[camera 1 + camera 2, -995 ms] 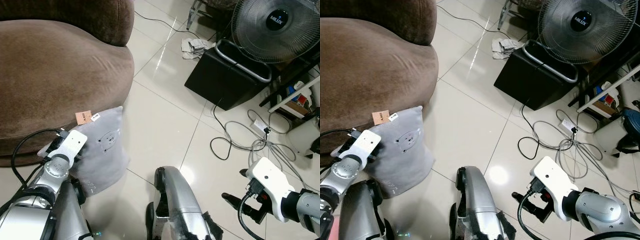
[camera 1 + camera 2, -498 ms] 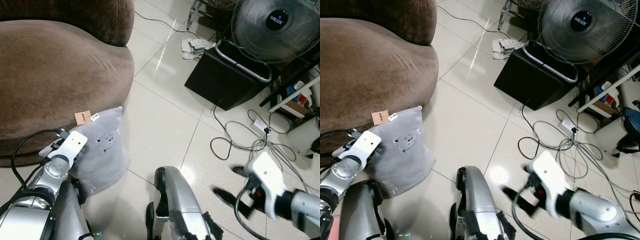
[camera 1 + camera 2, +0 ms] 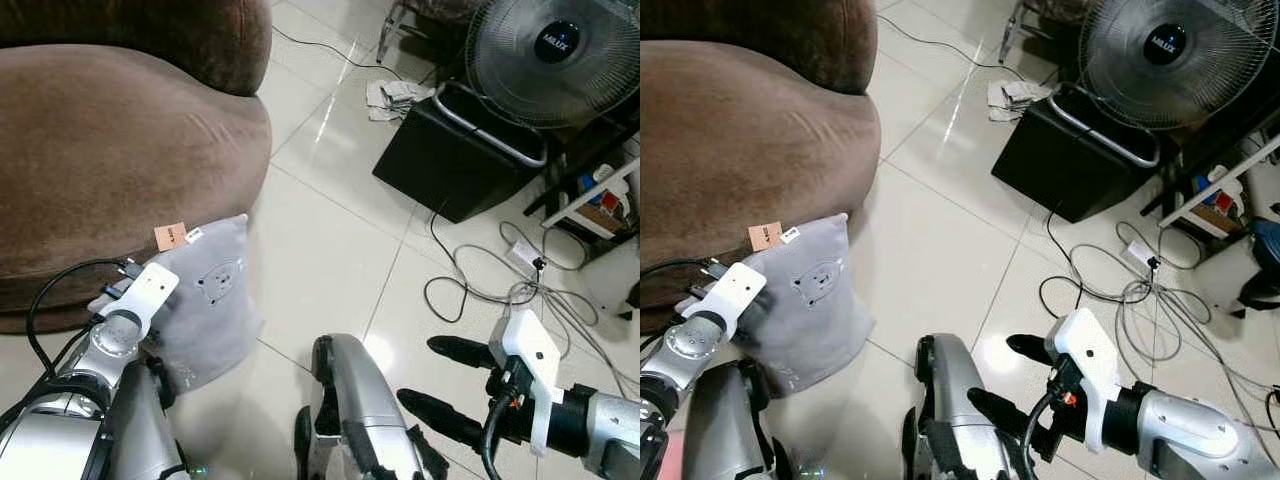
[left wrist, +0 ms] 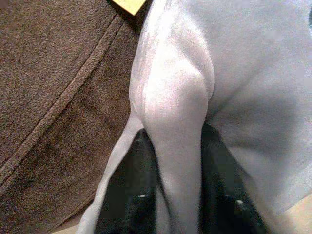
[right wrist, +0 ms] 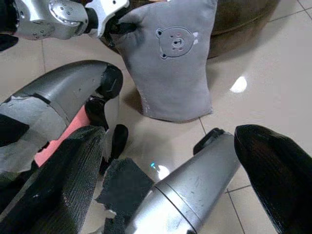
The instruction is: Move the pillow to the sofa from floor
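A soft grey pillow [image 3: 210, 300] with a small printed bear face stands upright on glossy pale tiles [image 3: 330, 250], leaning against the plush brown sofa [image 3: 110, 150] at the left. The left gripper [image 4: 178, 195] pinches a fold of its near-left edge. The right gripper [image 3: 445, 382], fingers spread wide and empty, hovers near right.

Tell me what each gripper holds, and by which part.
Left gripper pinches the grey pillow by a fold at its edge beside the sofa. Right gripper is open, holding nothing.
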Available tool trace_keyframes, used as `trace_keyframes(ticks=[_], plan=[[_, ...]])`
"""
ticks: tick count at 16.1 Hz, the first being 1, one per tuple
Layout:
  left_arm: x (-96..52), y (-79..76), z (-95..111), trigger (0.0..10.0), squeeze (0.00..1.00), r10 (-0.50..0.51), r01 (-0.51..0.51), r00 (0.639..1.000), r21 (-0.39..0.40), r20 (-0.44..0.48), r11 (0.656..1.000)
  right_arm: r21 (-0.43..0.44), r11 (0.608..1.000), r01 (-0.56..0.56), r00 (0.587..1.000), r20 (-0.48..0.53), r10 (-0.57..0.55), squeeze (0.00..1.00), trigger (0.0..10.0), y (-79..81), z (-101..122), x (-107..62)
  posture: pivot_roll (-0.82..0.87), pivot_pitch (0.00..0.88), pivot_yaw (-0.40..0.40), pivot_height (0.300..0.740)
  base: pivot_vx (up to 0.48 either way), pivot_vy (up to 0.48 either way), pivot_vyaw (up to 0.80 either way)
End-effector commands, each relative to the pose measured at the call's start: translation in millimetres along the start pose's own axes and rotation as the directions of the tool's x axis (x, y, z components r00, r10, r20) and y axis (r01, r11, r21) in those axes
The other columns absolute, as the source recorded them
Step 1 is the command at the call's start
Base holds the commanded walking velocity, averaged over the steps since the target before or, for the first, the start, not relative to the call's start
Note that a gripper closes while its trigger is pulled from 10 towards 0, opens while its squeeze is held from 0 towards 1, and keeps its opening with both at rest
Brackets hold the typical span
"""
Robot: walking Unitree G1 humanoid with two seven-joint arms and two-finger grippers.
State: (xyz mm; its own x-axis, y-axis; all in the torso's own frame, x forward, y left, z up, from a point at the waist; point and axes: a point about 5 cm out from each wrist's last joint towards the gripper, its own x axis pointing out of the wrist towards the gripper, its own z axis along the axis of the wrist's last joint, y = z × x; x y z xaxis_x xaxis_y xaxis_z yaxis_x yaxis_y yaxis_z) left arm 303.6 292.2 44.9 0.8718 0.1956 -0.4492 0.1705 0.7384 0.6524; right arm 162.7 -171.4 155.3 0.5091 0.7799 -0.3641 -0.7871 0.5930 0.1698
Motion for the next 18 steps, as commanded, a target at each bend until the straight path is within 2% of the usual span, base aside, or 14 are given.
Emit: trace_keyframes(ticks=[1, 4, 7, 9, 11, 13, 14, 16, 18], plan=[[-0.1, -10.4, -1.0, 0.0, 0.00, -0.042, 0.042, 0.999, 0.002, -0.008, 0.999, 0.007, 1.000, 0.010, 1.000, -0.019, -0.010, 0.00, 10.0, -0.7, -3.2, -1.5, -0.27, 0.141, -0.281, 0.534, 0.000, 0.000, 0.00], [0.4, -10.9, 1.7, 0.0, 0.00, -0.055, 0.055, 0.998, -0.017, 0.005, 0.998, 0.013, 1.000, -0.018, 1.000, -0.020, 0.018, 0.00, 10.0, 1.4, -8.2, 4.7, -0.26, 0.133, -0.259, 0.534, 0.000, 0.000, 0.00], [1.5, -20.2, 10.3, 0.0, 0.00, -0.081, 0.085, 0.995, -0.077, 0.051, 0.993, 0.025, 0.999, 0.046, 0.999, -0.023, -0.045, 0.00, 10.0, -10.2, -20.3, 14.7, -0.22, 0.099, -0.187, 0.534, 0.000, 0.000, 0.00], [2.2, -43.0, 25.6, 0.0, 0.00, -0.115, 0.135, 0.986, -0.173, 0.122, 0.976, 0.017, 0.996, 0.089, 0.995, -0.037, -0.089, 0.00, 10.0, -21.0, -38.5, 31.1, -0.16, 0.043, -0.103, 0.534, 0.000, 0.000, 0.00], [0.6, -62.7, 41.0, 0.0, 0.00, -0.161, 0.198, 0.966, -0.174, 0.204, 0.965, -0.013, 0.988, 0.152, 0.988, -0.033, -0.152, 0.00, 10.0, -28.1, -45.0, 39.5, -0.13, 0.007, -0.060, 0.534, 0.000, 0.000, 0.00], [-2.1, -80.0, 74.8, 0.0, 0.00, -0.183, 0.258, 0.916, -0.175, 0.358, 0.950, 0.007, 0.947, 0.320, 0.947, 0.005, -0.320, 0.00, 10.0, -50.9, -48.5, 52.5, -0.05, 0.000, -0.005, 0.534, 0.000, 0.000, 0.00], [-4.2, -79.4, 96.5, 0.0, 0.00, -0.154, 0.273, 0.876, -0.207, 0.458, 0.939, 0.008, 0.926, 0.377, 0.926, 0.025, -0.377, 0.00, 10.0, -59.2, -45.1, 58.9, -0.02, 0.000, 0.004, 0.534, 0.000, 0.000, 0.00], [-7.7, -70.0, 131.1, 0.0, 0.00, -0.096, 0.281, 0.805, -0.234, 0.585, 0.931, -0.026, 0.917, 0.398, 0.915, 0.089, -0.395, 0.00, 10.0, -68.5, -29.3, 79.6, 0.06, 0.000, -0.024, 0.534, 0.000, 0.000, 0.00], [-11.1, -60.2, 139.8, 0.0, 0.00, -0.061, 0.271, 0.770, -0.239, 0.635, 0.932, -0.060, 0.905, 0.421, 0.905, 0.096, -0.415, 0.00, 10.0, -73.1, -22.9, 92.2, 0.09, 0.000, -0.029, 0.534, 0.000, 0.000, 0.00]])
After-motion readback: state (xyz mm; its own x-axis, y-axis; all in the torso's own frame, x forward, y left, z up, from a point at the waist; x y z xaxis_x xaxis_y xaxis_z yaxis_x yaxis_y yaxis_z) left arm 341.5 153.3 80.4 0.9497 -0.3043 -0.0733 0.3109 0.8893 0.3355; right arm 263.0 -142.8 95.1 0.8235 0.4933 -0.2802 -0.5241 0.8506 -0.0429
